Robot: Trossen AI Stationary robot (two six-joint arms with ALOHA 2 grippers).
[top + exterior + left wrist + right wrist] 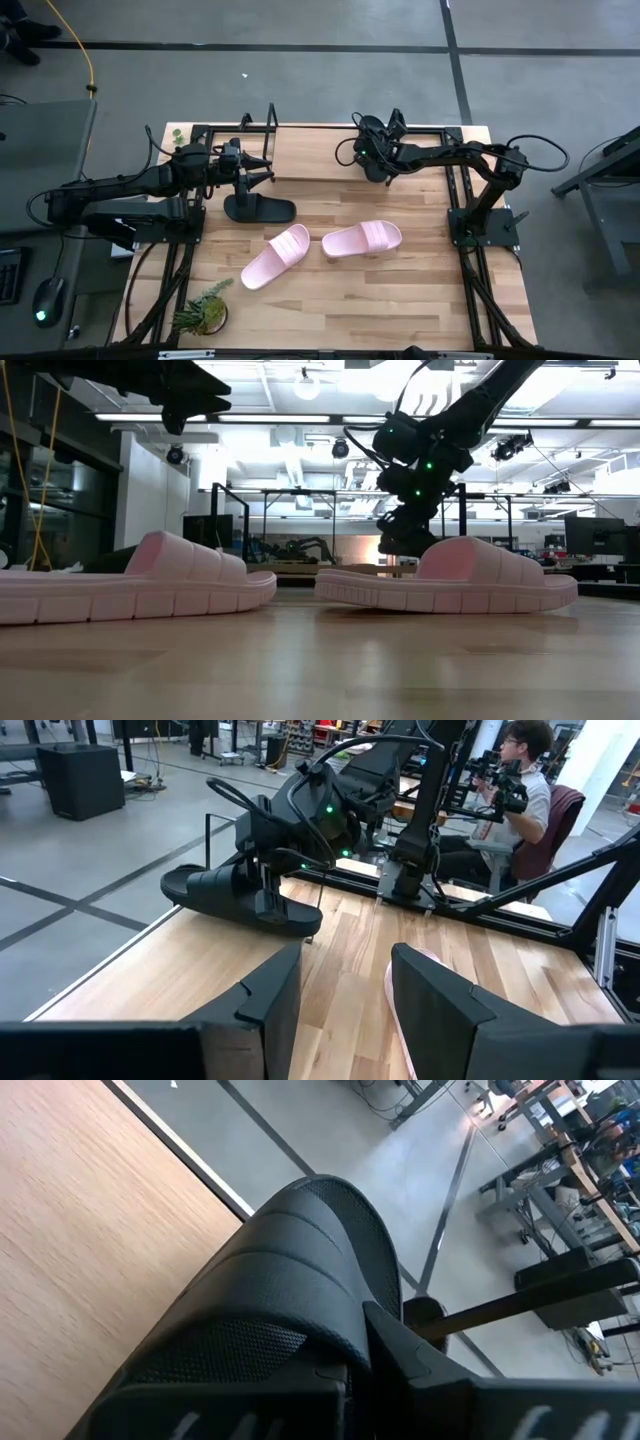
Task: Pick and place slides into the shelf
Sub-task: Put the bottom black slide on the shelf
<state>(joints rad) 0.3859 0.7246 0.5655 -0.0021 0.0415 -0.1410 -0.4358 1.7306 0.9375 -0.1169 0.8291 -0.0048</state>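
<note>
Pale wooden butcher-block table [400, 300] fills the high view. Its middle and right side have bare board, and black frame rails run along both side edges. The left gripper [262, 170] hangs near the far-left part of the table with its fingers partly open and empty. Just beside it, on the near side, lies a black open-toe slide with one wide strap [258, 210], flat on the wood and clear of the fingers. Two pale pink ribbed slides, [277, 257] and [362, 239], lie side by side mid-table, close but apart. A thin black metal hoop of the shelf [271, 122] stands at the far edge. The right gripper [372, 150] hovers near that same far edge, to the right of the hoop. A small green potted plant [205, 312] sits at the near-left corner.

In the low view, both pink slides rest on their soles, with open board in front of them. The right arm comes down behind the right-hand one.

In the left wrist view, the left fingers stand partly open with bare wood and the edge of a pink slide between them. Beyond them, the right gripper is clenched on a second black slide [235, 895], holding it above the table's far edge. A seated person [520, 790] shows beyond the table.

In the right wrist view, that held slide's strap sits right against the fingers, over the table edge and grey floor.
</note>
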